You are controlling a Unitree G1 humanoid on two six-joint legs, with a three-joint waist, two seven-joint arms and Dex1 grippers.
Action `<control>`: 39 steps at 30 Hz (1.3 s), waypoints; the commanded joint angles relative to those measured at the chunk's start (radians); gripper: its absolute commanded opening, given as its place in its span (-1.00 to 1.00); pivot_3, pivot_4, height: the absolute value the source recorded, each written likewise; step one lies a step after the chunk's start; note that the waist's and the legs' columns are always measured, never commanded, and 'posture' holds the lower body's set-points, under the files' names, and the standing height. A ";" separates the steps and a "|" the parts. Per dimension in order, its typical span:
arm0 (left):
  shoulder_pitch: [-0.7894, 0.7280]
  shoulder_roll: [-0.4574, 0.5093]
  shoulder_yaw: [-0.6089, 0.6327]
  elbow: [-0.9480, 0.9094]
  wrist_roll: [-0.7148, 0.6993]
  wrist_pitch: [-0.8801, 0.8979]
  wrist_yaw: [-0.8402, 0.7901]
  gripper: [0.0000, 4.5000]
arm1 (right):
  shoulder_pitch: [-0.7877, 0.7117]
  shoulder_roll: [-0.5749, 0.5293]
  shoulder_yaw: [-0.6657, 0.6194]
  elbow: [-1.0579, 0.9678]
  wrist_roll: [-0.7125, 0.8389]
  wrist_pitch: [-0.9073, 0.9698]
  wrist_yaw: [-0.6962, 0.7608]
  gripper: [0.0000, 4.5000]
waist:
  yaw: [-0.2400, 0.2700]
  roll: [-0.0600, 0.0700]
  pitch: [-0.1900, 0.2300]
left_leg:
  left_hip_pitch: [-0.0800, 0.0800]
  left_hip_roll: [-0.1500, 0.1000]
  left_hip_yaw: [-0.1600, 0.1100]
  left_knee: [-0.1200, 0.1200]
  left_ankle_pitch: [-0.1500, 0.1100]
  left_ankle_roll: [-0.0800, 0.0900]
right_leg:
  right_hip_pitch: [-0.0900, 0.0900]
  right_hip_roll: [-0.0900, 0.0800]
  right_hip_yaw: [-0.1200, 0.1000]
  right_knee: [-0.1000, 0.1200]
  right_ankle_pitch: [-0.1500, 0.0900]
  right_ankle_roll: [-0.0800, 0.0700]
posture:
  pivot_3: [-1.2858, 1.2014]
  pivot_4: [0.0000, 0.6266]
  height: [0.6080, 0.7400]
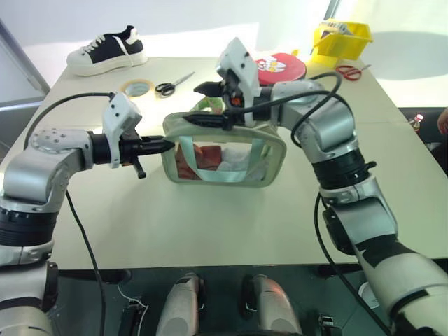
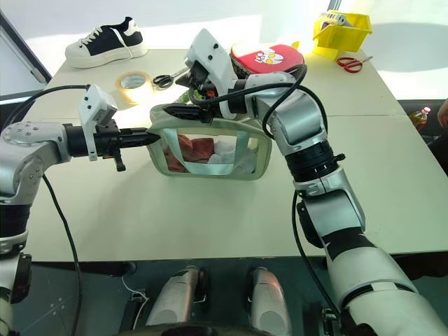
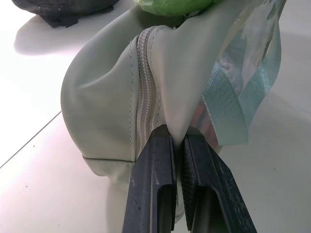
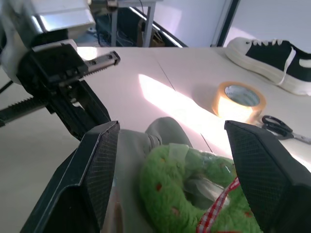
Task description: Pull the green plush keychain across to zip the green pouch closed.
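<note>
Left eye view: the pale desk (image 1: 210,224) carries a sneaker (image 1: 106,50), tape roll (image 1: 137,87) and scissors (image 1: 173,85) behind the green pouch (image 1: 224,150). The left tool (image 3: 177,145) is clamped on the pouch's end. The right tool (image 4: 170,160) stands wide apart around the green plush keychain (image 4: 187,194).

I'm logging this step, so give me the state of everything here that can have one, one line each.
Green pouch: upright on the table, end pinched by the left claw.
Green plush keychain: resting on the pouch top, between the right claw's fingers, not gripped.
Left claw: shut on the pouch.
Right claw: open.
Black scissors: lying closed.
Tape roll: lying flat.
</note>
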 commanded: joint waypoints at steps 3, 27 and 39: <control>-0.020 0.010 0.029 -0.027 -0.004 -0.012 0.003 -1.00 | -0.027 0.001 0.007 0.020 -0.051 -0.031 -0.001 0.34 | -0.005 0.000 0.000 | 0.000 0.000 0.000 0.000 0.000 0.000 | 0.000 0.000 0.000 0.001 0.000 0.000 | 0.03 -0.52 1.00; -0.041 -0.026 0.012 0.014 0.010 -0.032 -0.001 -1.00 | 0.231 -0.535 -0.087 -0.321 -0.200 -0.026 0.055 -0.98 | 0.003 0.000 0.000 | 0.000 0.000 0.000 0.000 -0.001 0.000 | 0.000 -0.001 0.000 -0.002 -0.003 0.003 | 0.03 -0.52 1.00; -0.082 -0.051 -0.019 0.057 0.017 -0.047 -0.020 -1.00 | 0.607 -0.624 -0.084 -0.398 -0.320 -0.068 -0.056 -0.98 | 0.003 -0.001 0.000 | 0.001 0.001 0.001 0.000 0.000 0.000 | 0.000 0.000 0.000 -0.001 -0.003 0.003 | 0.03 -0.52 1.00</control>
